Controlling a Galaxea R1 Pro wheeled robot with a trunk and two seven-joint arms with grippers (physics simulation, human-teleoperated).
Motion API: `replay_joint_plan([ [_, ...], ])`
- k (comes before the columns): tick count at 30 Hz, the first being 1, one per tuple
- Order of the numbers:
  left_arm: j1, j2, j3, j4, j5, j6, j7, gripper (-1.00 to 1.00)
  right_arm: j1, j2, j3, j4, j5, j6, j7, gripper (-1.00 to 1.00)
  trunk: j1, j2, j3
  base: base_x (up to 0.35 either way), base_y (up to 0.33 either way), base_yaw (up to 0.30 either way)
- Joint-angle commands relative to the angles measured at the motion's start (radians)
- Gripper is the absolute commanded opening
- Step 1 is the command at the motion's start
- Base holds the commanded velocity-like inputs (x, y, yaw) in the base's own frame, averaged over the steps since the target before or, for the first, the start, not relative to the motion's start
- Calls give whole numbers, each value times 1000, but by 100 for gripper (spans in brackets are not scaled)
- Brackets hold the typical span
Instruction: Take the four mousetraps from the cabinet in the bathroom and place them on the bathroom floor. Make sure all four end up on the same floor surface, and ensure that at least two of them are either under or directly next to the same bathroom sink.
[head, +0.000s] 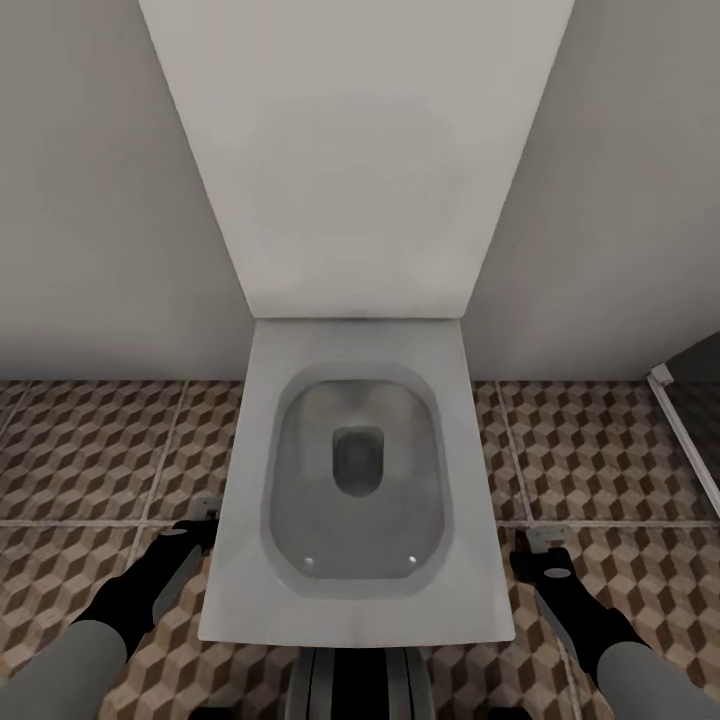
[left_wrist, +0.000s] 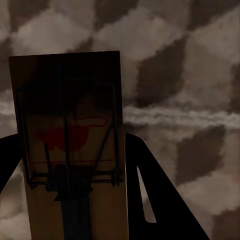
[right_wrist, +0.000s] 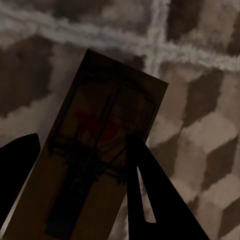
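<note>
I hold one mousetrap in each hand above the bathroom floor (head: 90, 440) with its cube-pattern tiles. In the left wrist view, a mousetrap (left_wrist: 70, 125) with a brown base, wire frame and red mark sits between the fingers of my left gripper (left_wrist: 70, 142), which is shut on it. The right wrist view has a second mousetrap (right_wrist: 100, 150), tilted, with my right gripper (right_wrist: 80, 140) shut on it. From the head camera, the left gripper (head: 195, 528) is low at the toilet's left side and the right gripper (head: 545, 552) at its right. The cabinet and sink are out of view.
A white toilet (head: 250, 560) with its lid raised stands straight ahead between my arms, against a pale wall (head: 100, 200). A dark panel with a white frame (head: 685, 420) stands at the right edge. Tiled floor lies on both sides of the toilet.
</note>
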Motion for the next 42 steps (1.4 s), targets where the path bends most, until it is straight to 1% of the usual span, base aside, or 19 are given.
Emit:
replay_joint_plan([
  [1,0,2,-7,-2,7,4,9,-100,0,-1,8,-2,6,9,-7,-100,0,0,-1,0,0,0],
  [2,0,2,-7,-2,7,4,9,-100,0,-1,8,-3,6,9,-7,-100,0,0,-1,0,0,0],
  [11,0,0,-8,-2,6,4,11,-100,0,-1,8,-3,6,9,-7,-100,4,-2,-35,0,0,0],
  [42,0,0,-9,-5,6,4,11,-100,0,-1,6,-5,3,12,-7,-100,4,-2,-35,0,0,0],
])
